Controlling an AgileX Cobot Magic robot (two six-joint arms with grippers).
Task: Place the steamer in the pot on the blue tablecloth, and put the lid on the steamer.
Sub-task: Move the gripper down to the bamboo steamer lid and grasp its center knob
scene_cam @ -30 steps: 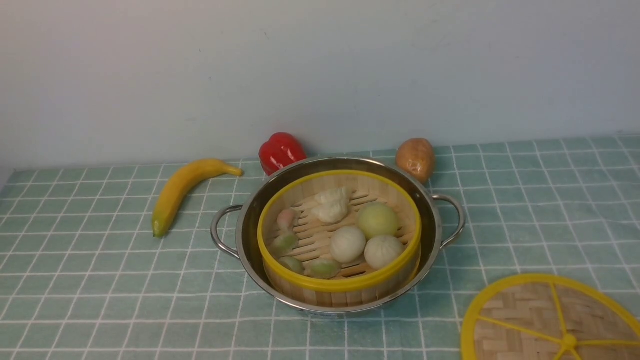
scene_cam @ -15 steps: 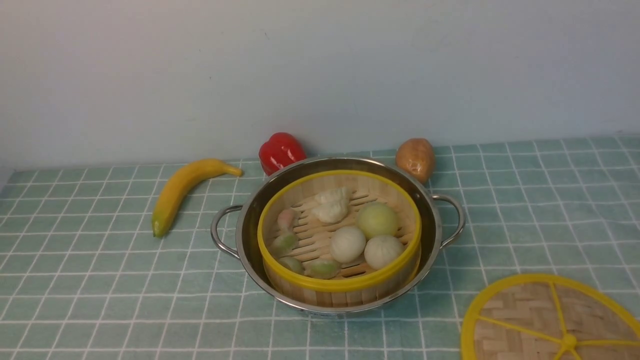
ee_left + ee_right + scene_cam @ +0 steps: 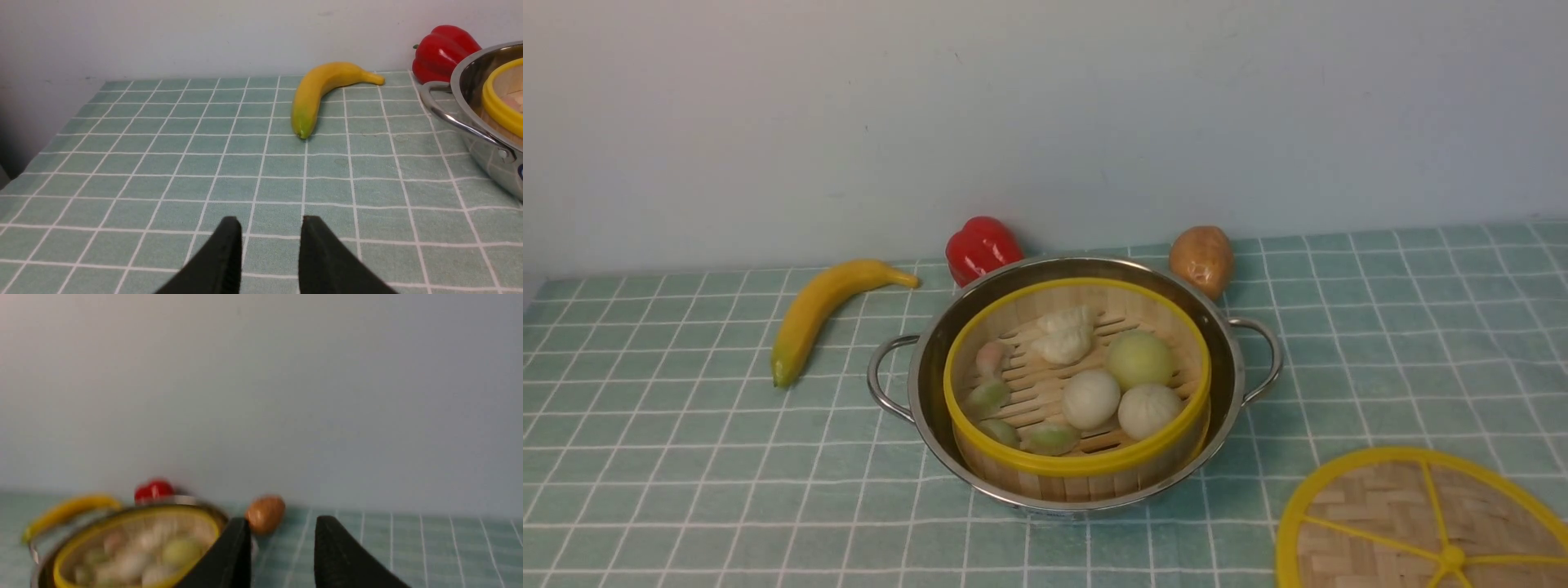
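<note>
The steamer (image 3: 1086,474), a bamboo basket with a yellow rim, sits inside the steel pot (image 3: 1227,353) on the blue tablecloth (image 3: 686,457). White and green buns and dumplings (image 3: 1091,398) lie on its slatted floor. The lid (image 3: 1380,523) lies flat on the cloth at the front right, cut off by the frame edge. Neither gripper shows in the front view. My left gripper (image 3: 271,220) hovers open over bare cloth, left of the pot (image 3: 478,122). My right gripper (image 3: 282,520) is open and empty, with the blurred steamer (image 3: 135,547) ahead of it.
A banana (image 3: 821,310) lies left of the pot. A red pepper (image 3: 982,247) and a potato (image 3: 1202,259) stand behind the pot by the pale wall. The cloth's left edge (image 3: 61,126) drops off beside the left gripper's area.
</note>
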